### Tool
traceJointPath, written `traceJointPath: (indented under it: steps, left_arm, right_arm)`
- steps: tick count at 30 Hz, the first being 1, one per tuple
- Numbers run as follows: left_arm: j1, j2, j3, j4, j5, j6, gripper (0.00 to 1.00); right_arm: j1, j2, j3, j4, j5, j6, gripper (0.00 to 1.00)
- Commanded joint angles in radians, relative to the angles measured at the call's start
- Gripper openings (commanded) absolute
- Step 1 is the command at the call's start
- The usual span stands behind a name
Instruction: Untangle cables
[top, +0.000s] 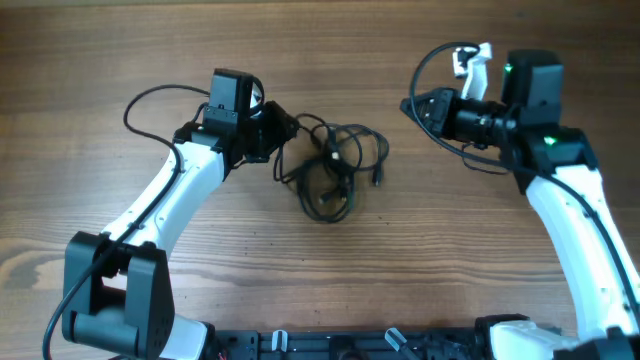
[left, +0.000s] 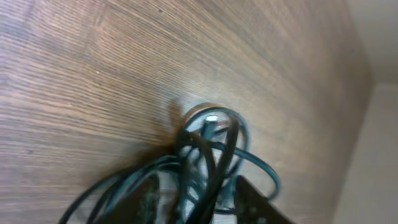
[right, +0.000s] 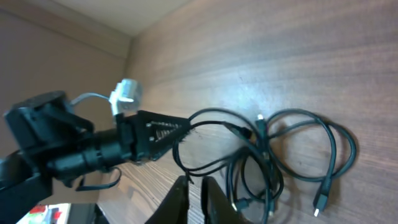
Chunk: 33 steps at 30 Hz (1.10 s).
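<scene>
The thin black flexible cables (top: 335, 165) are lying in a loose tangle of loops on the brown wood-grain desk (top: 120, 40), near its middle and between the two arms, with small plugs showing at some ends. The left end effector (top: 278, 132) is reaching over the tangle's left edge, its fingers (left: 252, 199) partly open and pinching nothing. The right end effector (top: 412, 106) is hovering well apart from the tangle on its right, pointing toward it, its fingers nearly together and gripping nothing.
</scene>
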Motion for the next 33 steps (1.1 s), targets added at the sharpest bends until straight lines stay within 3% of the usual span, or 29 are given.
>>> traceJointPath:
  steps: [1,5,10,16,20,25,33]
  left_arm:
    - [0.019,-0.026,0.009,-0.016,-0.024,0.258,0.54]
    - [0.068,-0.068,0.013,-0.02,-0.012,0.258,0.59]
    - [0.102,-0.173,0.046,-0.027,-0.01,0.307,0.6]
    - [0.07,-0.241,0.051,-0.064,-0.003,0.304,0.6]
    - [-0.01,-0.192,0.051,-0.159,0.014,0.302,0.59]
    - [-0.148,-0.094,0.046,-0.172,0.014,0.296,0.55]
    - [-0.248,0.09,0.046,-0.146,-0.093,0.08,0.54]
  right_arm:
    - [0.003,0.04,0.01,-0.006,0.007,-0.024,0.2]
    - [0.003,0.06,0.01,-0.018,0.008,-0.037,0.39]
    - [0.003,0.061,0.01,-0.022,0.05,-0.043,0.51]
    - [0.003,0.061,0.01,-0.024,0.069,-0.04,0.55]
    - [0.003,0.061,0.01,-0.032,0.074,-0.039,0.56]
    - [0.003,0.061,0.01,-0.05,0.098,-0.033,0.56]
    - [0.003,0.061,0.01,-0.084,0.113,-0.019,0.56]
